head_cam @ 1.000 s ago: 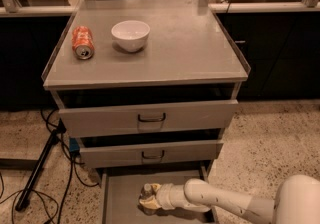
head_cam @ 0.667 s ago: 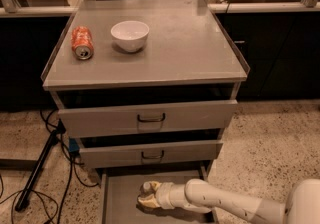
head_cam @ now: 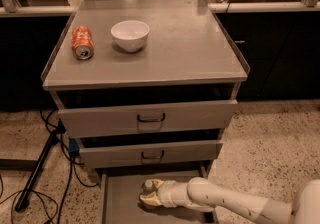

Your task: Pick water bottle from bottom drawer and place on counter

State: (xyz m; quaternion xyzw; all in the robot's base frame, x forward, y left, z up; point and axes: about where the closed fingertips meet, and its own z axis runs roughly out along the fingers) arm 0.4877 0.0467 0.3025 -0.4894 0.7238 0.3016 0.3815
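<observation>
down in the bottom drawer [head_cam: 119,204], pulled out below the two shallower ones, the gripper [head_cam: 150,198] sits around the water bottle [head_cam: 148,185]. its tan fingers flank the body and look closed on it, white cap poking up above them. the step in hand looks like the lift itself, only just begun. next comes the rest of the straight raise clear of the drawer above, then a swing up to the counter [head_cam: 190,58], landing away from the orange can [head_cam: 82,43] and white bowl [head_cam: 130,35]. compared with a second ago, gripper and bottle have risen a little.
</observation>
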